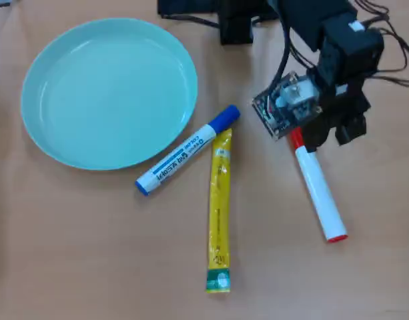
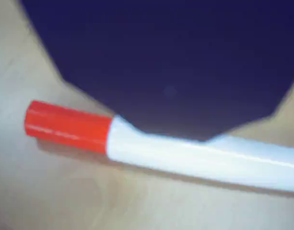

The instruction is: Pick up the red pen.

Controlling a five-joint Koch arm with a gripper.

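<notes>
The red pen lies flat on the tan table at the right of the overhead view, a white barrel with its red cap toward the arm and a small red end toward the front. My gripper hangs low over the cap end and hides part of the cap. Seen from the wrist, the red pen runs across the picture with its cap at the left. One dark jaw looms just above its barrel, and the other jaw does not show. The pen rests on the table.
A light blue plate fills the upper left. A white marker with a blue cap lies slanted beside it, touching a long yellow tube with a green end. The arm's base and cables sit at the top right.
</notes>
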